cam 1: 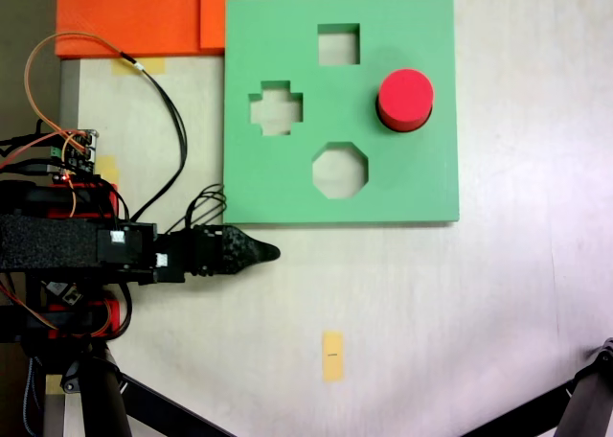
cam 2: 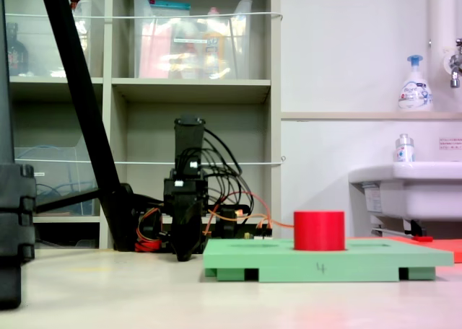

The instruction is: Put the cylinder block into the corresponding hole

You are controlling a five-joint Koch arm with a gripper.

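claw: black tip (cam 1: pixel 268 253) points right in the top-down fixed view, sitting on the bare table just below the green board's lower-left corner. In the low side-on fixed view it (cam 2: pixel 184 255) hangs down with its tip close to the table, just left of the board's near-left corner.
claw state: holds nothing. The jaws line up into one dark wedge from above and one dark point from the side, so cannot tell whether they are parted or closed.
arm: black body (cam 1: pixel 91 245) stretches in from the left edge in the top-down view, with orange and black wires looping above it. From the side it (cam 2: pixel 186 177) stands upright in front of a shelf unit.
red cylinder: sits (cam 1: pixel 405 100) in the round cutout at the board's right side in the top-down view, well apart from the claw. From the side it (cam 2: pixel 319 231) stands upright with most of its height above the board's top face.
green board: square foam (cam 1: pixel 421 183) lying flat on the table. From the side it (cam 2: pixel 361 260) is a low slab with small notches along its bottom edge.
other cutouts: square (cam 1: pixel 339 44) at top, cross (cam 1: pixel 276 108) at left, octagon (cam 1: pixel 340 170) at bottom, all three open down to the table.
orange sheet: flat piece (cam 1: pixel 129 15) at top left, touching the board's upper-left edge.
tape: small yellow strip (cam 1: pixel 332 356) on the table below the board.
table: pale surface (cam 1: pixel 498 303).
background: white sink (cam 2: pixel 408 192) at right with a pump bottle (cam 2: pixel 414 84) on the ledge above it.
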